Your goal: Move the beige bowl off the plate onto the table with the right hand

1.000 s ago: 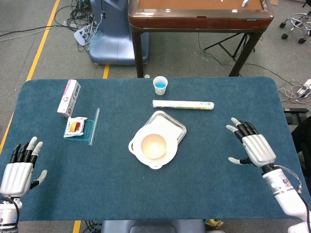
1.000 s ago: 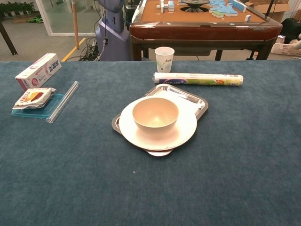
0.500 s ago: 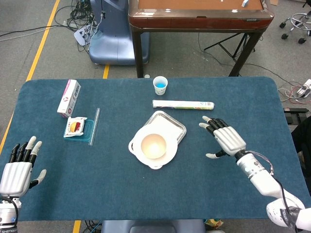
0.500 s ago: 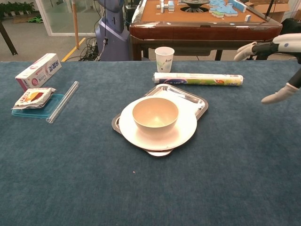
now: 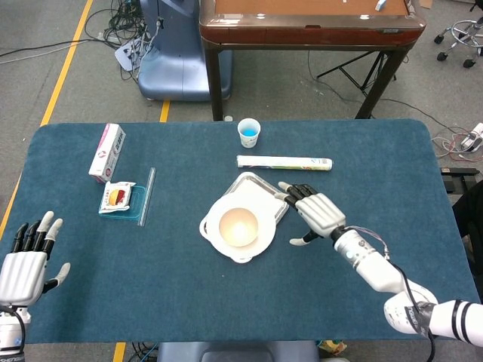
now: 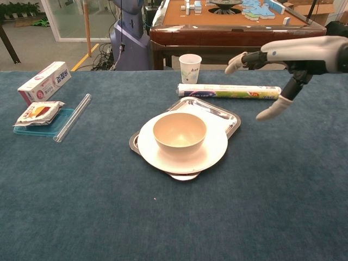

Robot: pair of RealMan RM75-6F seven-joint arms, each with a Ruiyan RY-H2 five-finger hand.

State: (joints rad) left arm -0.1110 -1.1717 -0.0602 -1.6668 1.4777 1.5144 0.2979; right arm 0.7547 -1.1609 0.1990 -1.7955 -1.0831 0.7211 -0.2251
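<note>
On the blue desk (image 5: 226, 302) there is one beige bowl (image 5: 238, 225), one white plate (image 5: 260, 240) under it and one metal tray (image 5: 260, 188) beneath both. There is one paper cup (image 5: 249, 132), one long wrapped roll (image 5: 284, 162), one white and red carton (image 5: 107, 151), one flat blue tray (image 5: 132, 209), and one small snack packet (image 5: 118, 196) on it. Two robot hands are in view: one left hand (image 5: 26, 265), one right hand (image 5: 315, 213).
</note>
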